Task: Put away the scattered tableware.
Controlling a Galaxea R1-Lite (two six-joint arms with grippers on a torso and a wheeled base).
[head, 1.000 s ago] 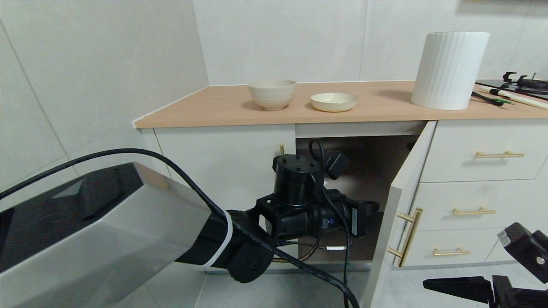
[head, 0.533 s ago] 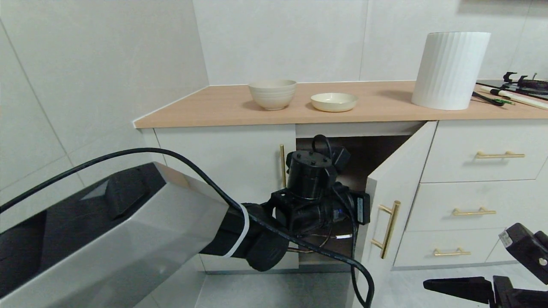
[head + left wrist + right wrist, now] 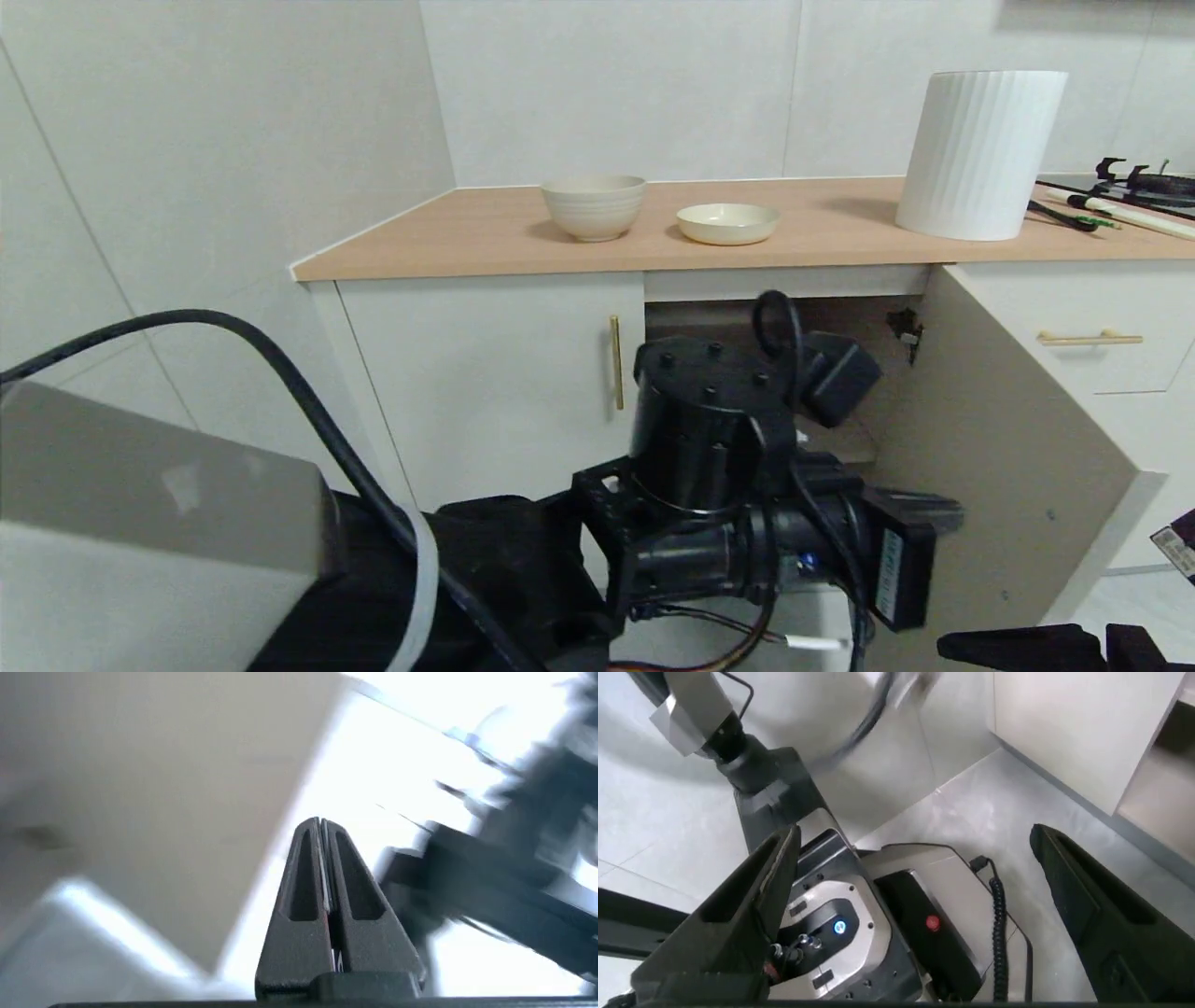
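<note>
1. Change: the right-hand white cupboard door (image 3: 990,439), half open a second ago and somewhat less open half a second ago, now stands swung wide, its inner face towards the viewer. The left arm has drawn nearer and to the right, in front of the opening.
2. Meaning: the dark cupboard interior (image 3: 840,317) appears ready to receive tableware. No piece has yet been stowed, so the task is judged to be at its start.
3. Left end effector (image 3: 320,826): fingers pressed together, nothing between them.
4. Right end effector (image 3: 915,859): fingers spread wide and empty, low on the near right above the floor.
5. Task items: one ribbed beige bowl (image 3: 594,205) and one shallow cream dish (image 3: 727,222) stand near each other, not touching, at the far left of the pale wooden tabletop (image 3: 448,233).
6. Other counts: one tall white ribbed cylinder (image 3: 980,154), right of the dish; thin dark and pale utensils (image 3: 1111,210) at the far right, number unclear; one shut left door with a brass handle (image 3: 615,362); one brass drawer handle (image 3: 1089,337).
</note>
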